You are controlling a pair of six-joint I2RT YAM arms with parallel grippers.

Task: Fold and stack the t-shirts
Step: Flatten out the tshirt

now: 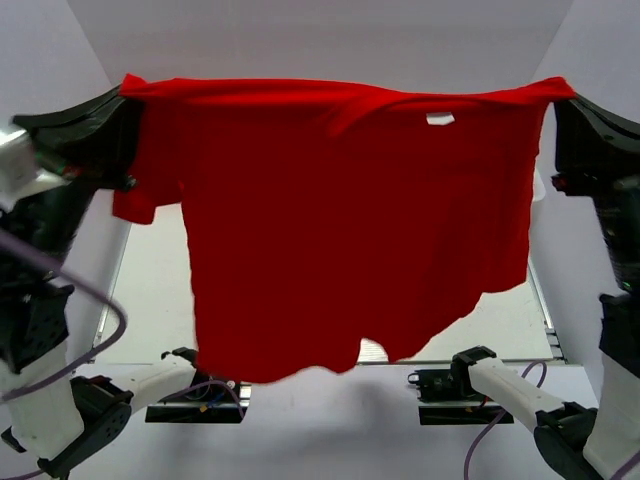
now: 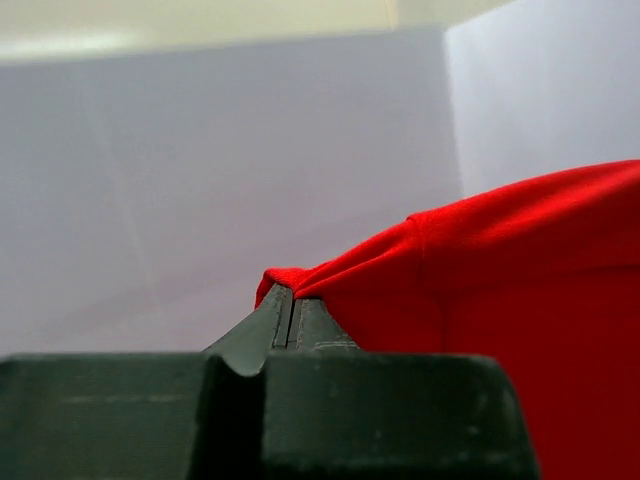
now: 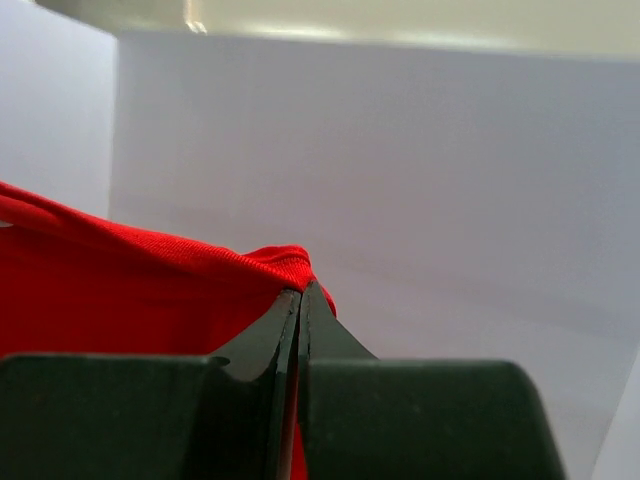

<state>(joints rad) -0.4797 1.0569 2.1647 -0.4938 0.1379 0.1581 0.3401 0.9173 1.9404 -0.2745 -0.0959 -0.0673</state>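
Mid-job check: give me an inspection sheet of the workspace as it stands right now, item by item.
Surface: white table, much of it hidden behind the hanging shirt.
Job's things: one red t-shirt, unfolded, held up and spread between the two arms, with its white neck label showing; no other shirts seen.
Clutter: nothing seen.
Grippers: left gripper and right gripper are each shut on a top corner of the t-shirt.
Cables: purple cables loop near both arm bases.
Surroundings: plain white walls behind and at both sides.
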